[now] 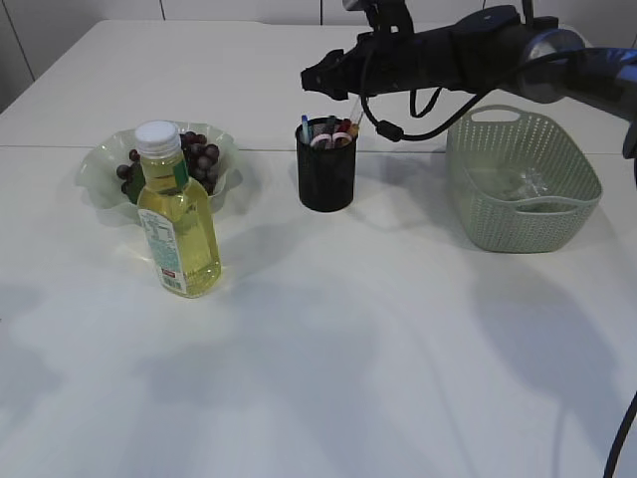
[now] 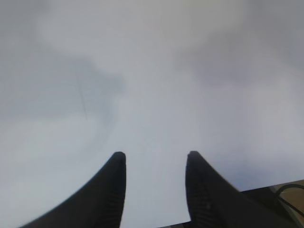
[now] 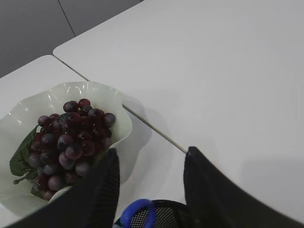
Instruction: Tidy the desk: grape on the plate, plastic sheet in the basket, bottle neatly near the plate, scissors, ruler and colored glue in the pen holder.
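The dark grapes (image 1: 195,151) lie on the pale green wavy plate (image 1: 98,169) at the left; both also show in the right wrist view, grapes (image 3: 71,137) and plate (image 3: 116,107). A yellow bottle (image 1: 177,221) with a white cap stands upright in front of the plate. The black mesh pen holder (image 1: 326,174) holds scissors with pink-white handles (image 1: 333,139), a blue item (image 3: 137,213) and other sticks. The clear plastic sheet (image 1: 523,186) lies in the green basket (image 1: 572,214). My right gripper (image 1: 311,75) hangs open and empty just above the holder. My left gripper (image 2: 153,156) is open over bare table.
The white table (image 1: 348,349) has a seam (image 3: 152,128) running behind the plate. The right arm stretches from the upper right across the basket. The left arm does not show in the exterior view.
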`<state>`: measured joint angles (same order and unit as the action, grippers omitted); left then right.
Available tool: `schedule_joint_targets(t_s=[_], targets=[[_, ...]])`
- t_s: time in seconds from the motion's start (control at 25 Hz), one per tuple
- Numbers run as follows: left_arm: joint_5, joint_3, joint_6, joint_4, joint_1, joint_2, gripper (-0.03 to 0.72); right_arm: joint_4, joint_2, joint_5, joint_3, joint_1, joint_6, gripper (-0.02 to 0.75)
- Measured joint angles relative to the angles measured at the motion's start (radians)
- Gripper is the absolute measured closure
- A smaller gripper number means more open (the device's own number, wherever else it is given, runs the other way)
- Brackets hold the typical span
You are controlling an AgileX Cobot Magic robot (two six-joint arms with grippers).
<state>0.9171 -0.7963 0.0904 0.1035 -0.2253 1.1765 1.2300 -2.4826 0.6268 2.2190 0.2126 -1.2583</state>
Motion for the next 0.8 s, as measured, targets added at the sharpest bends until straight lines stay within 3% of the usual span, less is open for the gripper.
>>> schedule_joint_targets(t_s=[0.2,0.32,0.44,0.64,0.8], targets=[[0.0,0.0,0.0,0.0,0.0,0.0,0.38,-0.002,0.002,0.009,0.0,0.0,0.016,0.361],[0.0,0.0,0.0,0.0,0.0,0.0,0.38,-0.098,0.033,0.011,0.0,0.0,0.172,0.361],[0.0,0.0,0.0,0.0,0.0,0.0,0.38,-0.386,0.096,0.051,0.0,0.0,0.464,0.36],[0.0,0.0,0.0,0.0,0.0,0.0,0.38,-0.862,0.212,0.269,0.0,0.0,0.957,0.367],[0.0,0.0,0.0,0.0,0.0,0.0,0.38,-1.052,0.29,0.462,0.0,0.0,1.112,0.374]])
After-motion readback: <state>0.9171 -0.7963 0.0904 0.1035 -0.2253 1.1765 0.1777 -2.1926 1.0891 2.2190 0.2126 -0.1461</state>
